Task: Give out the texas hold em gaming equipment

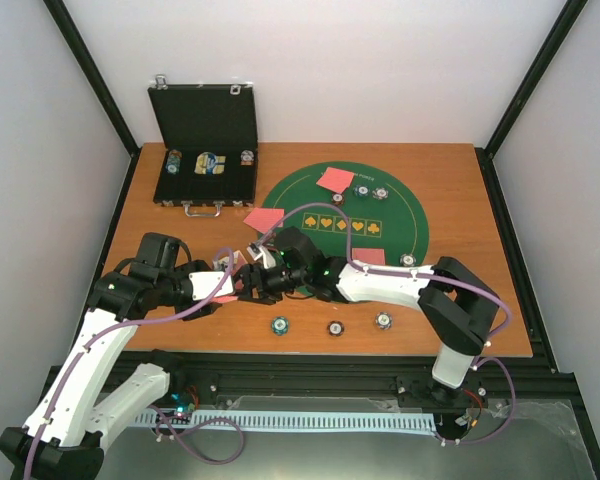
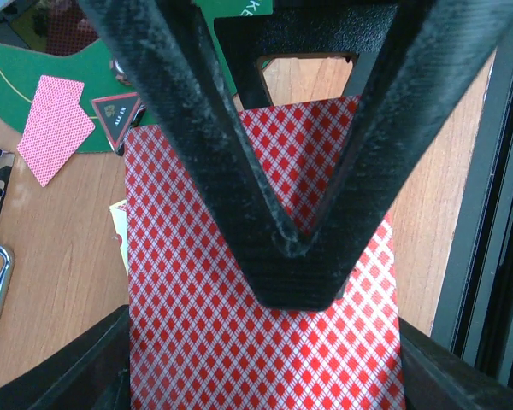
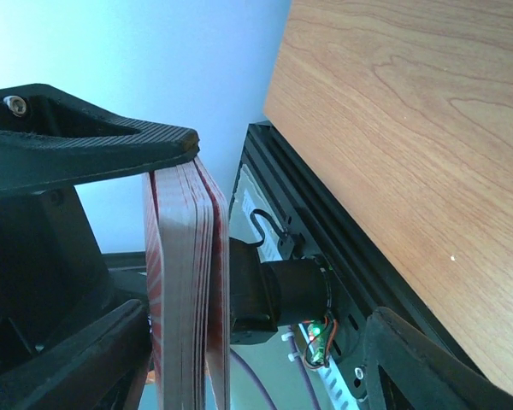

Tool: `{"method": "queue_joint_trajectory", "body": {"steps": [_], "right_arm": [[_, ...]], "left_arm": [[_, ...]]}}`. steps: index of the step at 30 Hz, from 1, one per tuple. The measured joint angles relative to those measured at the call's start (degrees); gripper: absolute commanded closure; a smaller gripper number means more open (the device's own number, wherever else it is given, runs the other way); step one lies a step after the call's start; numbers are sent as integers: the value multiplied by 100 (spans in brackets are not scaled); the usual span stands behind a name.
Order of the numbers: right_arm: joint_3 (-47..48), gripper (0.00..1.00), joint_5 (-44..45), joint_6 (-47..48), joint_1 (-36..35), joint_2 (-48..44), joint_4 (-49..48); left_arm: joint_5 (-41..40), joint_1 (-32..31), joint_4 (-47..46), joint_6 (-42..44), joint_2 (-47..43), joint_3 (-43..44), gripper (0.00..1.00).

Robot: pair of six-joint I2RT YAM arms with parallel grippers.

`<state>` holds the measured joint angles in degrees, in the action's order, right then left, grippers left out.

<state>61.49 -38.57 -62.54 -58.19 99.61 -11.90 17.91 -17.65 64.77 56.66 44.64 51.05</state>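
The left jaws pinch the deck (image 2: 205, 359) just left of the mat (image 1: 410, 225); the right jaws stand spread around it, perhaps brushing one face.

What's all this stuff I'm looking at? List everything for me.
Table: one, wooden, under everything.
Case: one, black, open, far left corner, chips inside.
Mat: one, green, beside the case.
Loose cards: three lots, red-backed, on the mat and at its edge.
Chips: about seven, striped, three by the near edge, the rest on the mat.
Triangle marker: one, black with red edge, at the mat's edge.
Deck: one, red-backed, gripped by the left fingers.
Right fingers: open, beside the deck.
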Motion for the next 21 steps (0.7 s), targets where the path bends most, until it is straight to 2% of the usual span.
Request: {"method": "queue_joint_trajectory", "body": {"steps": [5, 9, 13, 17, 21], "right_arm": [[9, 25, -116, -96, 0, 131, -212], [131, 25, -247, -140, 0, 330, -337], [205, 32, -308, -170, -2, 466, -459], [190, 46, -385, -238, 31, 505, -605], [44, 54, -450, -216, 138, 444, -708]], "left_arm": [[9, 0, -2, 0, 0, 0, 62], [2, 0, -2, 4, 0, -2, 62], [-13, 0, 0, 7, 0, -13, 62], [-31, 0, 0, 9, 0, -48, 62], [-57, 0, -2, 20, -4, -76, 62]]}}
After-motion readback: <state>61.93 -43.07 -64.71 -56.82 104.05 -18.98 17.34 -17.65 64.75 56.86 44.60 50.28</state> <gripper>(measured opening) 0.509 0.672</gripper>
